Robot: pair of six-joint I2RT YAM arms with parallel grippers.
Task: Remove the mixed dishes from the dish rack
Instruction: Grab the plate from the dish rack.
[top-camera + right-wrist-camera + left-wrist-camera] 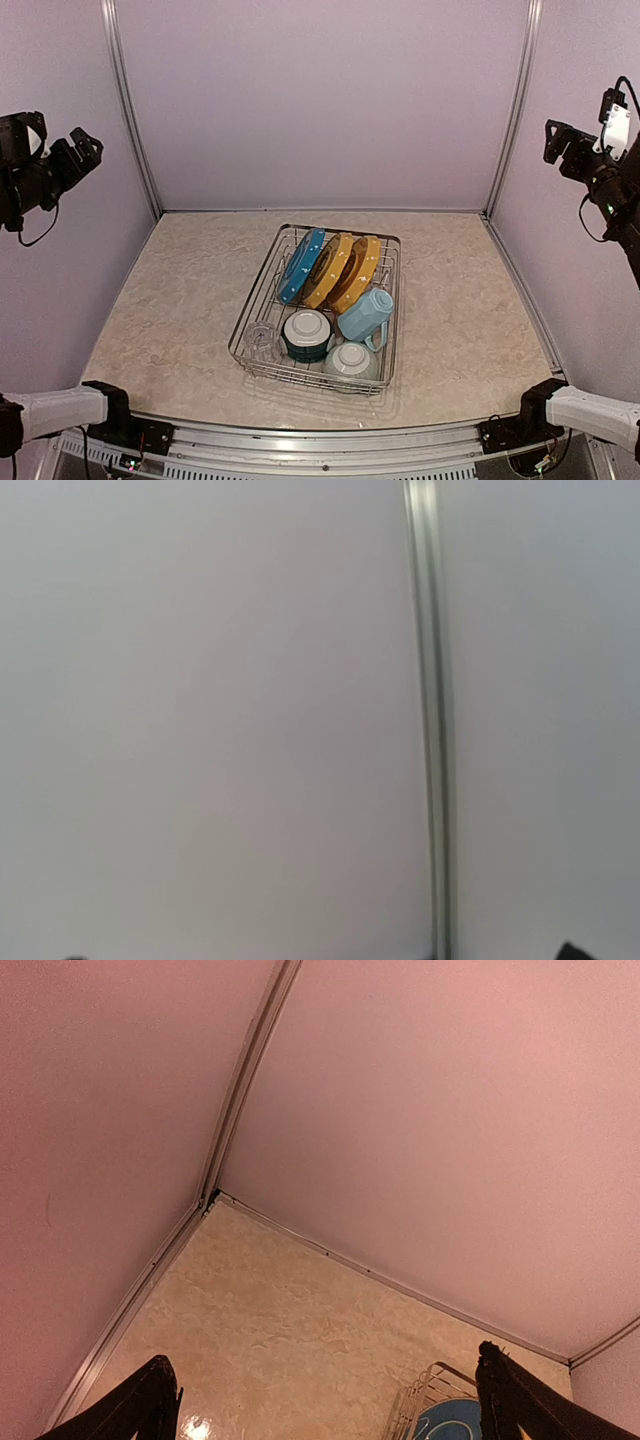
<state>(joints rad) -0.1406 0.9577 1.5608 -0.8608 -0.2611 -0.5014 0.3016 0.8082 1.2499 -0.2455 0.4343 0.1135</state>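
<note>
The silver wire dish rack (338,231) stands mid-table. In its back half a blue plate (302,264) and two yellow-orange plates (330,268) (358,272) stand on edge. A light blue mug (366,314) lies at the right, a clear glass (262,340) at the front left, and a dark teal and a pale bowl at the front. My left gripper (78,150) is raised high at the far left, open and empty. My right gripper (560,140) is raised high at the far right, open and empty. The left wrist view shows the rack corner (420,1400) and the blue plate (455,1422).
Pale walls enclose the table on three sides, with metal corner posts (130,110) (512,110). The right wrist view shows only wall and one post (430,720). Bare marbled tabletop (160,310) lies left and right of the rack. The arm bases sit at the near edge.
</note>
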